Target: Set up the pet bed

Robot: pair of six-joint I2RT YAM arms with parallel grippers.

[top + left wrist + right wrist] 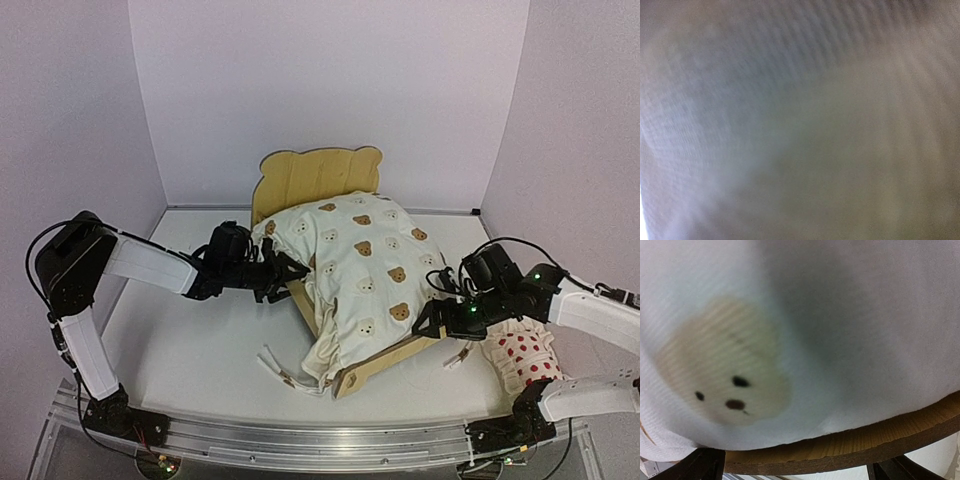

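The pet bed stands at an angle mid-table, its bear-ear headboard (pixel 320 172) at the back and a plywood side rail (pixel 395 358) at the front right. A cream bear-print cushion (pixel 365 262) lies heaped over it, spilling past the front left corner. My left gripper (pixel 285 272) presses into the cushion's left edge. Blurred cream fabric (pixel 800 120) fills the left wrist view and hides its fingers. My right gripper (pixel 436 318) is open at the bed's right rail. Its fingertips (pixel 705 466) stand wide apart at the rail's edge (pixel 865 440), beside the cushion (pixel 850 315).
A small white pillow with red dots (pixel 525 358) lies on the table at the right, beside the right arm. The cushion's loose ties (pixel 275 365) trail onto the table front left of the bed. White walls enclose the table on three sides.
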